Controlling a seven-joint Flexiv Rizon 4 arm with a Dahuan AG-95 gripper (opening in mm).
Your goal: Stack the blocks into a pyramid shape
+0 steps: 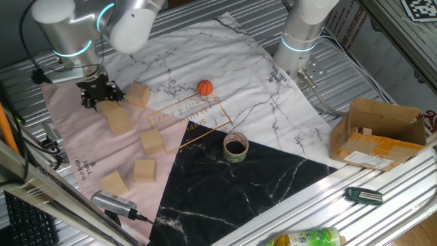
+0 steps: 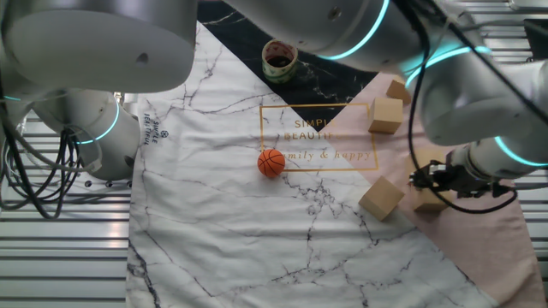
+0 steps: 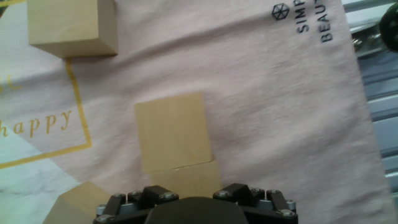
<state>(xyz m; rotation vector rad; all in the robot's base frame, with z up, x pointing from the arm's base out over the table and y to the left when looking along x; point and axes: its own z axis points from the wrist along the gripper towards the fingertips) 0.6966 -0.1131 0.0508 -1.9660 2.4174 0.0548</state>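
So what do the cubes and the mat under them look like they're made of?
The blocks look like plain unfinished wood: light tan, matte, with faint grain and crisp edges. The mat looks like printed fabric or soft vinyl with pink, white-marble and black-marble panels; fine surface texture hints at cloth, but that is uncertain.

A ribbed metal table [image 1: 382, 82] under marble-patterned cloths [image 1: 225, 55].
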